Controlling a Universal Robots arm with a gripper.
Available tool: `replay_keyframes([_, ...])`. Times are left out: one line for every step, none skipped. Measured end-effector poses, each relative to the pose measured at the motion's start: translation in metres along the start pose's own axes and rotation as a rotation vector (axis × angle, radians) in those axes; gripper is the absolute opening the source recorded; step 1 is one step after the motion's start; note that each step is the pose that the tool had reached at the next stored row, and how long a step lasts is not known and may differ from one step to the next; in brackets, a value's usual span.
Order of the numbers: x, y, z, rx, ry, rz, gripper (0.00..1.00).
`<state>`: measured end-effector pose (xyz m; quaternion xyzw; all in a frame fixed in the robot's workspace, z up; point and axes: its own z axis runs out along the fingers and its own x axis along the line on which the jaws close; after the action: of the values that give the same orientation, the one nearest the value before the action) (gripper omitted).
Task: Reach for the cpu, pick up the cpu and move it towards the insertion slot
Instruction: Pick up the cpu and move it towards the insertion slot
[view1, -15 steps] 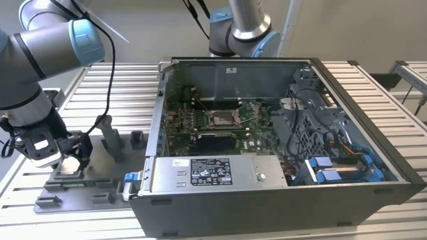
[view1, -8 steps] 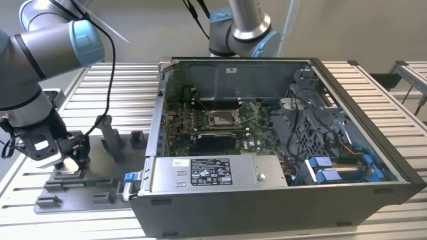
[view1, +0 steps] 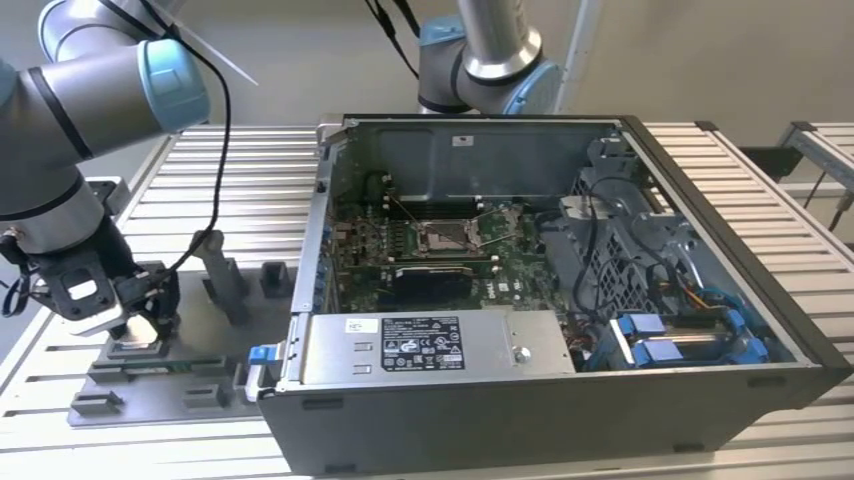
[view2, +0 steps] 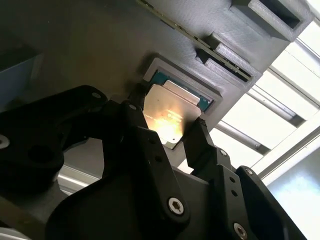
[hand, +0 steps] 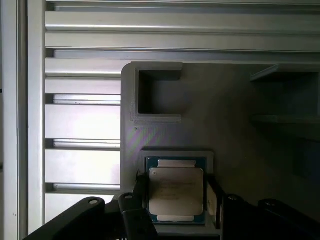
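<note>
The cpu (hand: 176, 192), a small square chip with a pale silvery face on a green edge, lies in a shallow pocket of the grey fixture plate (hand: 225, 100). In both wrist views my gripper (hand: 177, 186) has one black finger against each of two opposite edges of the cpu (view2: 175, 102), and the chip rests flat in its pocket. In the exterior view the gripper (view1: 134, 325) stands low over the fixture plate (view1: 187, 385) at the exterior view's left. The insertion slot (view1: 441, 235), a silver metal-framed socket, sits on the green motherboard inside the open computer case.
The computer case (view1: 534, 400) stands to the exterior view's right of the fixture plate, its near wall high. Upright grey fixture blocks (view1: 220, 280) rise between the gripper and the case. A second robot arm (view1: 487, 50) stands behind the case. The table is ribbed aluminium (view1: 227, 170).
</note>
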<state>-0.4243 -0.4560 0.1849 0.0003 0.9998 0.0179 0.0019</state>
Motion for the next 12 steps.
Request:
replay_keyframes([0.0000,0.0000,-0.0001,0.0001,0.0001,0.000,1.00])
replay_keyframes([0.0000,0.0000,-0.0002,0.0001,0.0001,0.000,1.00])
replay_keyframes([0.0000,0.0000,-0.0003,0.0001,0.0002,0.000,1.00])
replay_keyframes([0.0000,0.0000,-0.0004,0.0002,0.0002,0.000,1.00])
replay_keyframes([-0.0001,-0.0001,-0.0004,0.0001,0.0002,0.000,0.00])
replay_keyframes([-0.0001,-0.0001,-0.0005,0.0001,0.0001,0.000,0.00])
replay_keyframes([-0.0001,-0.0001,-0.0005,0.0001,0.0001,0.000,0.00])
replay_keyframes([-0.0001,0.0000,-0.0006,0.0001,0.0001,0.000,0.00])
replay_keyframes([-0.0001,0.0000,-0.0006,0.0001,0.0001,0.000,0.00])
replay_keyframes([-0.0001,-0.0001,-0.0007,0.0001,0.0001,0.000,0.00])
replay_keyframes([0.0000,0.0000,-0.0008,0.0001,0.0003,0.000,0.00])
replay_keyframes([0.0000,0.0000,-0.0018,0.0004,0.0009,0.000,0.00])
